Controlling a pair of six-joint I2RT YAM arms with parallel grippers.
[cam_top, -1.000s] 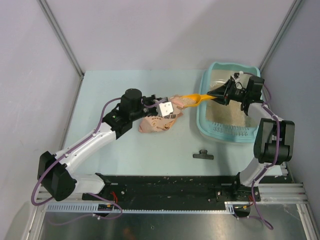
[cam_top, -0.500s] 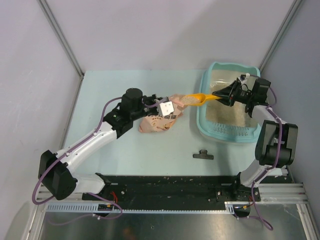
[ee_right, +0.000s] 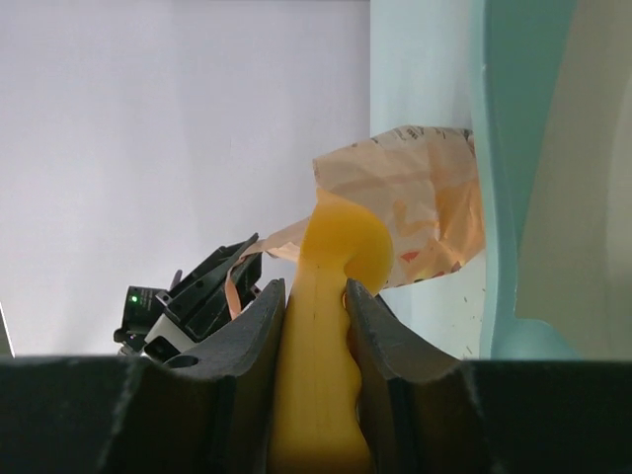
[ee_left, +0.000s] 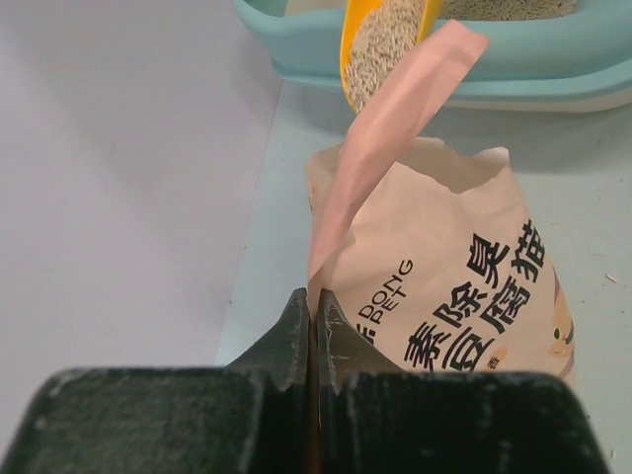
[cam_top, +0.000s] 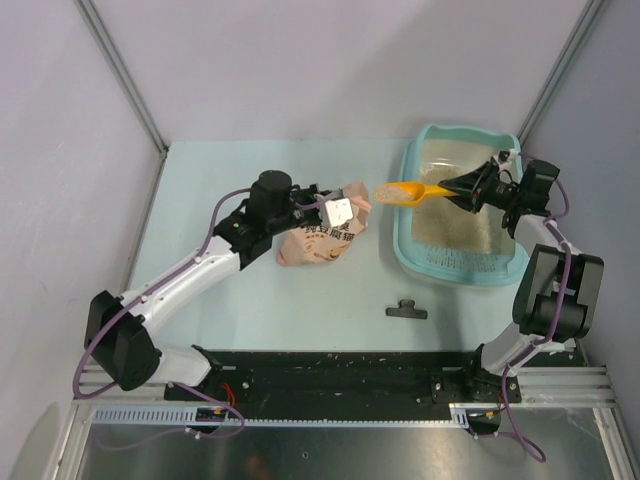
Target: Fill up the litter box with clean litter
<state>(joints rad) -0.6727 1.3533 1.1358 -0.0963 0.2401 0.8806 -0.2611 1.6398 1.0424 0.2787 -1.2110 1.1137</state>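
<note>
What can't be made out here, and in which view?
Bag: how full it is; its own wall and raised flap hide the inside in every view.
Scoop: right wrist sees it from the handle end, so the bowl's load is hidden.
Litter box: right arm covers part of its right side in the top view; both wrist views cut it off.
Small black item on the table: too small to identify, top view only.

seeing bag [cam_top: 315, 243] lying on desk [cam_top: 200, 200] left of litter box [cam_top: 460, 277], scoop [cam_top: 405, 192] hanging over its left rim, clean litter [cam_top: 460, 230] lying inside, clip [cam_top: 406, 310] lying in front.
</note>
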